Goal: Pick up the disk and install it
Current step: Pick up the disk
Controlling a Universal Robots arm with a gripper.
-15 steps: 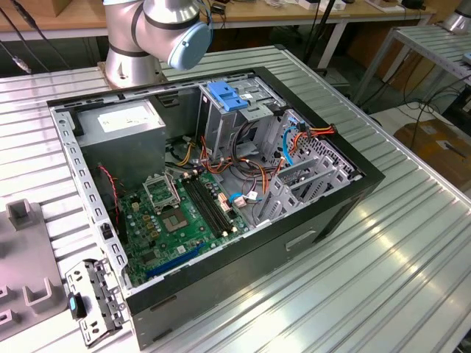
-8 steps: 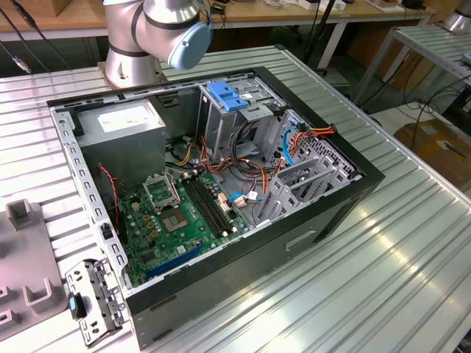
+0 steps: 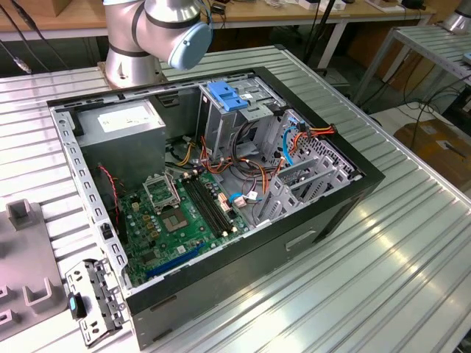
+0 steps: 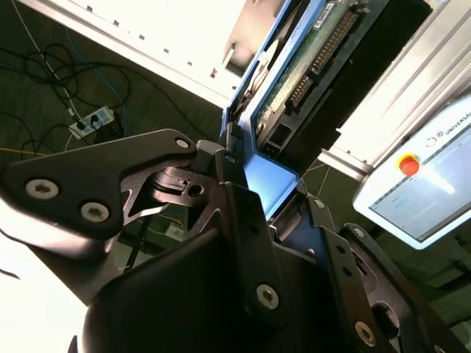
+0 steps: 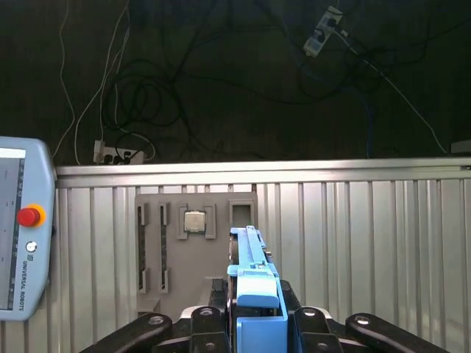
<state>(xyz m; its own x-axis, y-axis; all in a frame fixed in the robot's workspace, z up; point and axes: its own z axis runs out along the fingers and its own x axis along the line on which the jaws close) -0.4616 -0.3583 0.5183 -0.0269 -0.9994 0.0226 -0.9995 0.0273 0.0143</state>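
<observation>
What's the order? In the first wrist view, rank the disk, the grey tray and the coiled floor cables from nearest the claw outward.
1. The disk, gripped in the claw itself.
2. The grey tray, on the table beyond the disk.
3. The coiled floor cables, past the table's edge.

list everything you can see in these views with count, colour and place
disk: one, blue-railed with green board, held in the gripper
computer case: one, black, open on the table
power supply: one, grey, case corner nearest the arm
motherboard: one, green, case floor
latch: one, blue, atop the drive cage
parts tray: one, grey, on the table
teach pendant: one, pale with red button, table edge
table: one, silver, under the case
arm: one, silver and blue, behind the case
gripper: one, black, partly open around the disk
</observation>
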